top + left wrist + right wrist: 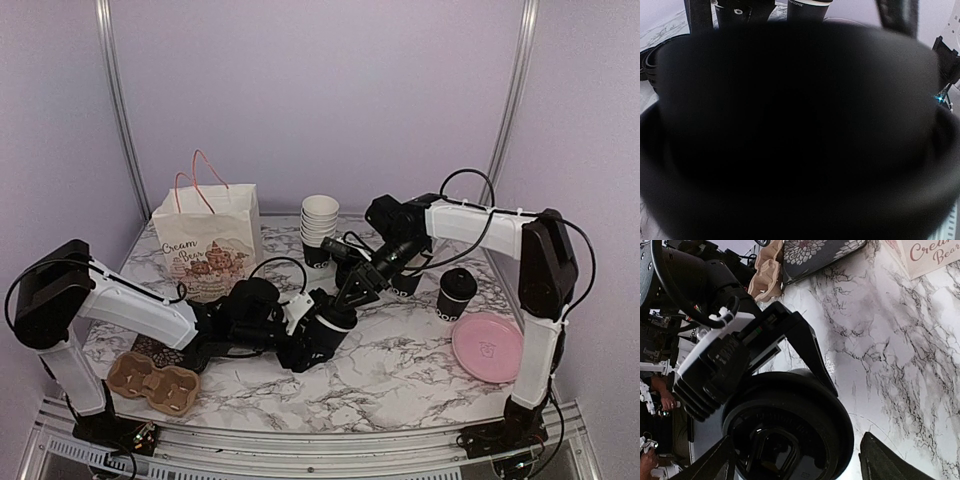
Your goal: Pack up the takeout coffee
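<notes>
My left gripper [303,338] is shut on a black takeout coffee cup [328,330] with a black lid and holds it tilted over the table's middle. The cup's dark wall [800,130] fills the left wrist view and hides those fingers. My right gripper [353,289] is open just above the cup's lid. In the right wrist view the glossy lid [790,435] lies between my right fingertips [877,457], and the left gripper's finger [807,347] runs along the cup's side. A second lidded coffee [456,293] stands at the right, and another black cup [405,283] stands behind my right gripper.
A white paper bag [208,243] with pink handles stands at the back left. A stack of white-lined cups [318,225] stands at the back centre. A brown cardboard cup carrier [153,381] lies front left. A pink plate [487,348] lies front right.
</notes>
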Robot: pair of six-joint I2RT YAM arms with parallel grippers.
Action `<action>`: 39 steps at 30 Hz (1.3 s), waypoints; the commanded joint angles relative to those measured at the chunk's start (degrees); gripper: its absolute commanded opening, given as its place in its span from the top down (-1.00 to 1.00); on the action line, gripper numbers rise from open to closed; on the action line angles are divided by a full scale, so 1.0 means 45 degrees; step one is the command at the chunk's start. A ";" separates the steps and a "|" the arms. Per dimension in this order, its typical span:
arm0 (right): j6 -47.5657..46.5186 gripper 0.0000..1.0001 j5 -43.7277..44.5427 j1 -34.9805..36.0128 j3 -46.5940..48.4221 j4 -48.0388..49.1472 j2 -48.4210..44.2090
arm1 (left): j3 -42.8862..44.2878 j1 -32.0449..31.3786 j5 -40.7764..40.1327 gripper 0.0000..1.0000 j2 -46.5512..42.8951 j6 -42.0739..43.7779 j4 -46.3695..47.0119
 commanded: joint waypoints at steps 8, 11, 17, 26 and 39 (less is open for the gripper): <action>0.0323 -0.63 0.1518 0.0504 -0.0305 0.0394 -0.0124 | 0.0304 0.0092 -0.2002 -0.72 0.1240 0.0032 0.2173; 0.0337 -0.62 0.1737 0.0617 -0.0324 0.0473 -0.0041 | 0.0287 0.0094 -0.2083 -0.77 0.1379 0.0020 0.2199; 0.0589 -0.61 0.2226 0.0750 -0.0119 0.0605 0.0232 | 0.0395 0.0095 -0.1817 -0.82 0.1498 0.0014 0.2093; 0.1051 -0.57 0.2464 0.0575 0.0567 0.0620 0.0949 | 0.0500 0.0094 -0.1262 -0.98 0.0923 -0.0646 0.0646; 0.0977 -0.83 0.1948 -0.0289 0.0520 0.0243 0.0109 | 0.0038 0.0079 -0.0580 -0.98 -0.1466 -0.1407 -0.2936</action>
